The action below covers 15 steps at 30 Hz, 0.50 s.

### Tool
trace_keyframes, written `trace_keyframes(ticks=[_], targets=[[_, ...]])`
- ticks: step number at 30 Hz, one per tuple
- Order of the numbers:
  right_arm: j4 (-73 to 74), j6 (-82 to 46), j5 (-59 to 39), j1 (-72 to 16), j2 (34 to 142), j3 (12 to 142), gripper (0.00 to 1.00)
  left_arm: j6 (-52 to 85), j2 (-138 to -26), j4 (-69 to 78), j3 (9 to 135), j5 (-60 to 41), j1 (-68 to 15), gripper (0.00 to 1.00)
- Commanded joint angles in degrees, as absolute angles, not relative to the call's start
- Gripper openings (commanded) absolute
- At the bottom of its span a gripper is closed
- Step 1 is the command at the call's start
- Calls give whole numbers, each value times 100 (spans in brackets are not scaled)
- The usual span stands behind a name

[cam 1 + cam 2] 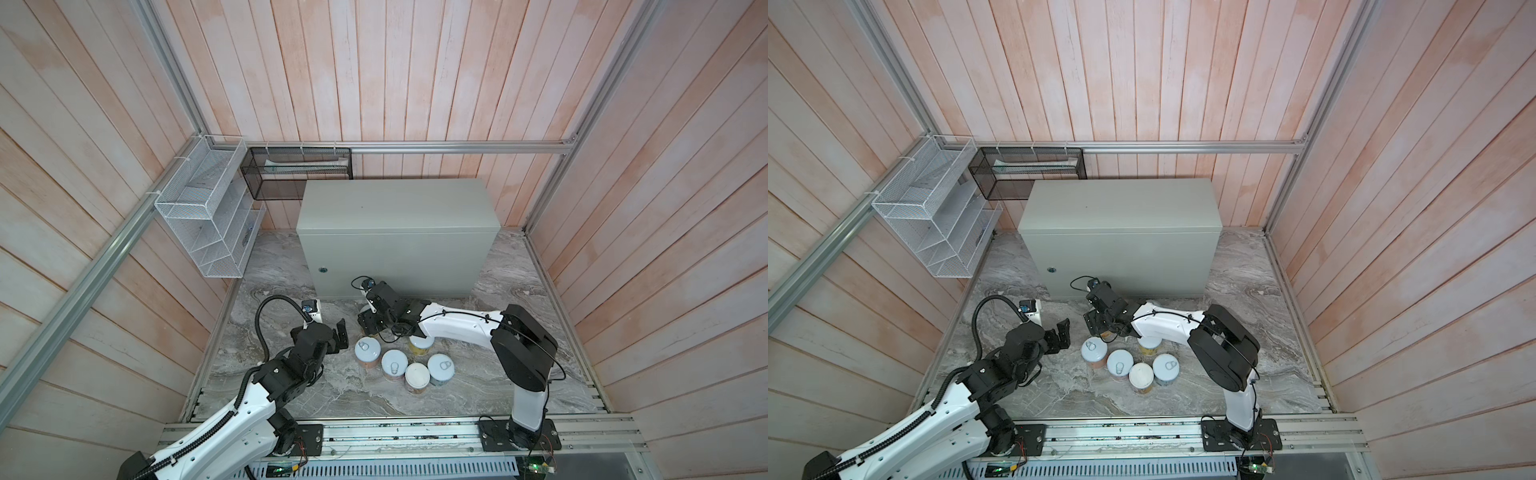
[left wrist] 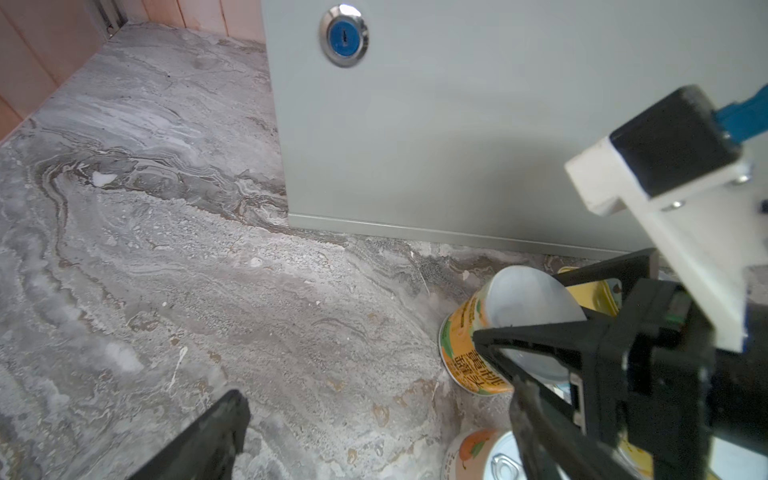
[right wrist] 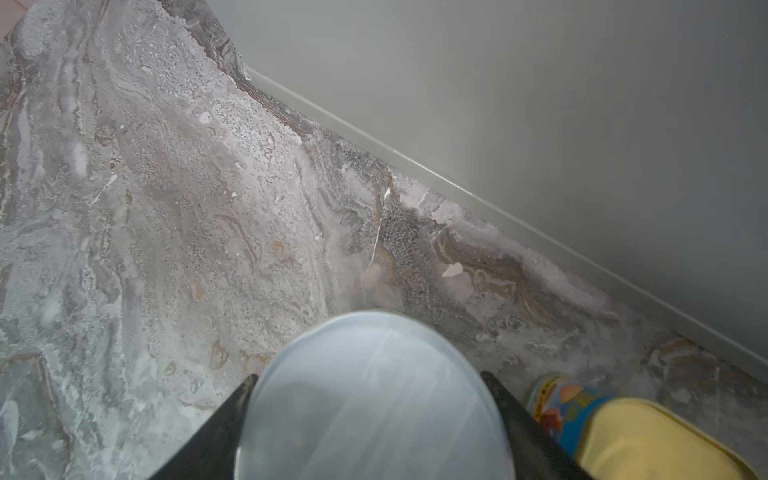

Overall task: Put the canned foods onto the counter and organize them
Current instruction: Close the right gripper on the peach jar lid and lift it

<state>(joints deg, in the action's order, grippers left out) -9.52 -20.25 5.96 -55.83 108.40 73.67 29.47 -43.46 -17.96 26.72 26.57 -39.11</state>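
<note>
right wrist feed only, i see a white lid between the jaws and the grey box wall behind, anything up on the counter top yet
Observer: No, in both top views the counter has no cans on its flat top.
Operator: how many more down on the stone
Observer: I count six cans upright in a cluster, one partly under the right forearm.
Operator: and the left arm
Observer: The left gripper hovers beside that cluster, jaws wide, holding nothing.
</note>
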Motion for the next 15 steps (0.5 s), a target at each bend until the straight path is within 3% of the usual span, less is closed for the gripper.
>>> trace_keyframes(ticks=[1,15], targets=[[-878,-2172,475,-5496,10256,7353,60,2718,-4346,-1585,2645,2524,-3895,100],[-933,-2157,-68,-4948,9022,6990,59,1878,-4425,-609,2532,1168,-3894,100]])
